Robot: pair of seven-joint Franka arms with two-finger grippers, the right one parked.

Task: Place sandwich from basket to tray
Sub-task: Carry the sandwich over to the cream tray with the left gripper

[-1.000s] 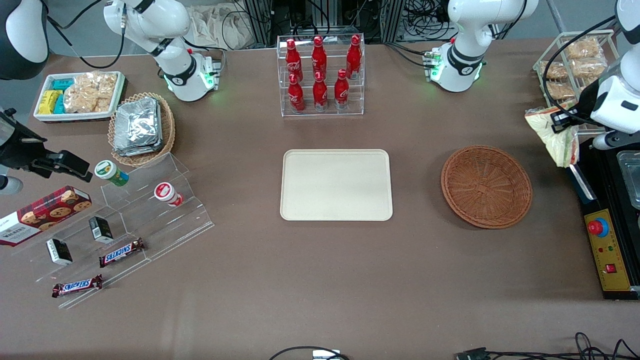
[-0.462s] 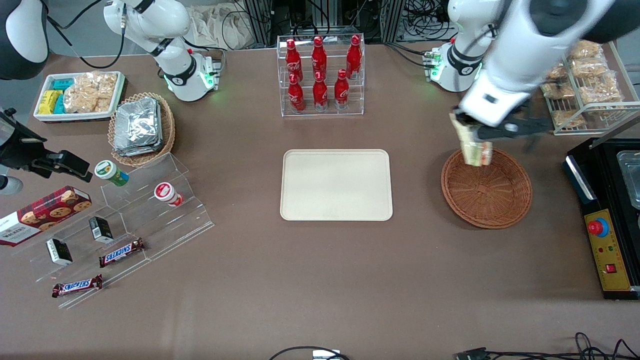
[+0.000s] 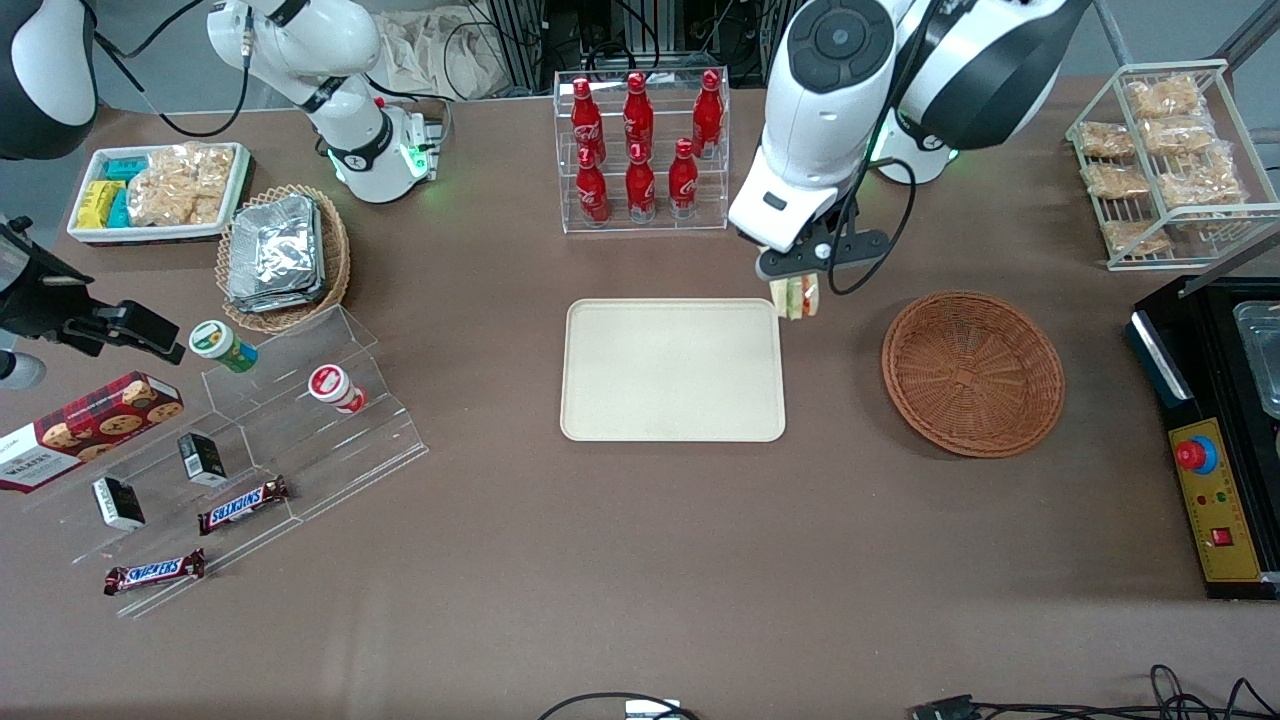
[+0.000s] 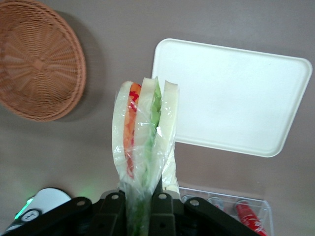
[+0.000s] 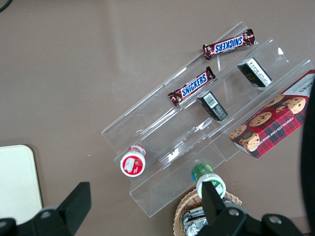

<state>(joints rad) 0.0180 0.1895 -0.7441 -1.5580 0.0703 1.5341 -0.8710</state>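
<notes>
The end effector (image 3: 797,283) has moved from above the basket (image 3: 972,372) to the tray (image 3: 672,369), and it is clenched on the sandwich (image 3: 796,297). Half a second ago the sandwich hung over the basket's rim; now it hangs in the air just beside the tray's corner that is farther from the front camera and toward the working arm's end. The basket has nothing in it.

In the left wrist view the sandwich (image 4: 142,132) is held by its narrow end between the fingers (image 4: 160,206), with the bread and the orange and green layers pointing down to the worktop (image 3: 640,560). The tray (image 4: 231,98) is close beside it.

I judge that the lifting is done and the carrying is nearly done. The sandwich is not yet over the tray's flat middle, so a short move further over it, then lowering and releasing, seems to remain.
</notes>
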